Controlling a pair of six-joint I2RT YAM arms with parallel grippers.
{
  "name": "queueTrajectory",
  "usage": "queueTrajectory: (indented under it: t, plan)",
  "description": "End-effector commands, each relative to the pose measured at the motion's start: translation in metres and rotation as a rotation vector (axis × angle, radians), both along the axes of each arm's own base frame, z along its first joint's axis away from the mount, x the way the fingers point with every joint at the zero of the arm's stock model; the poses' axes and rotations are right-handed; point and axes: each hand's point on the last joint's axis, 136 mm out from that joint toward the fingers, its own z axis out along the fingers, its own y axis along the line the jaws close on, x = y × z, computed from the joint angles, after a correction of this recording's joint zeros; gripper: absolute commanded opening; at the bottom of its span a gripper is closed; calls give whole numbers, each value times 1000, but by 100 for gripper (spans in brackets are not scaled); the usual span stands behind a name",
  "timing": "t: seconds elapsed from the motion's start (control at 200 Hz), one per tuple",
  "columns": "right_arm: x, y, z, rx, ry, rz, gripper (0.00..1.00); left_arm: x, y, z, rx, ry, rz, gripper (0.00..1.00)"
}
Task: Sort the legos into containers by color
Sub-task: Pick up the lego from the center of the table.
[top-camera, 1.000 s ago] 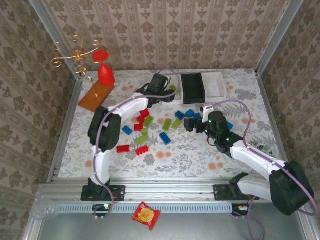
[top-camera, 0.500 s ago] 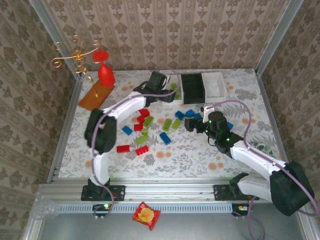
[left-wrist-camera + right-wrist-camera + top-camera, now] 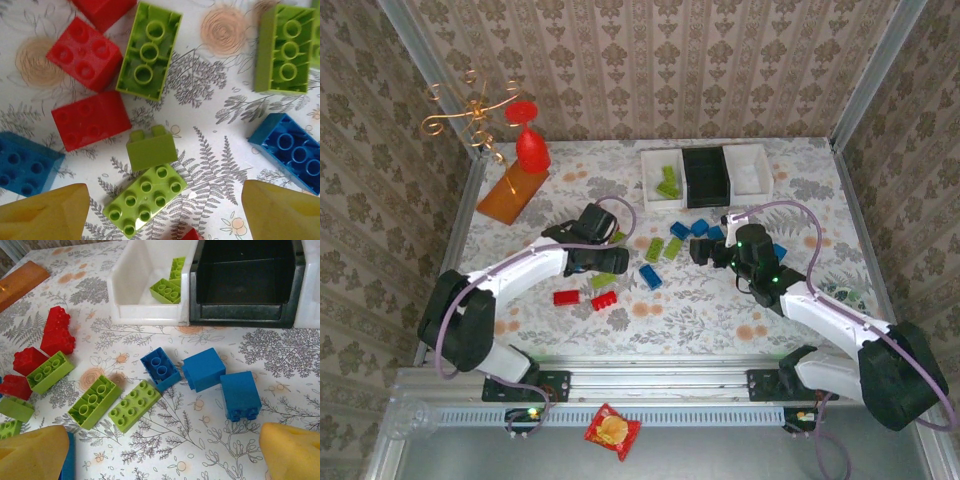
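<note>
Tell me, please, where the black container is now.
Top view: the black container stands at the far side, between the left white container and the right white container.

My 3 views; top external: high behind the rig, facing down over the whole table; left wrist: very near, straight down on legos; right wrist: low, angled toward the containers; all 3 share the scattered legos.

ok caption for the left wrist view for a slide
Open left gripper over loose red, lime and blue legos on the floral table
</note>
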Motion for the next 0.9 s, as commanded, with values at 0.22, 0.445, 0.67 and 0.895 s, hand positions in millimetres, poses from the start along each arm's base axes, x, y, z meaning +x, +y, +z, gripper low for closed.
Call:
queueTrajectory:
  t: [0.22,0.445,0.67,0.895]
  plan:
    - [1,-2,5,0,-8,-21,99,13,-2,-28,4,49,115,65]
    - [-7,27,14,74,-46,148,99,20,-2,-43,26,57,128,58]
    - [-23,74,10,127,-10,390,99,31,-5,-49,40,28,124,50]
    - [-19,75,4,110,2,372,99,40,-2,-41,48,-46,130,40]
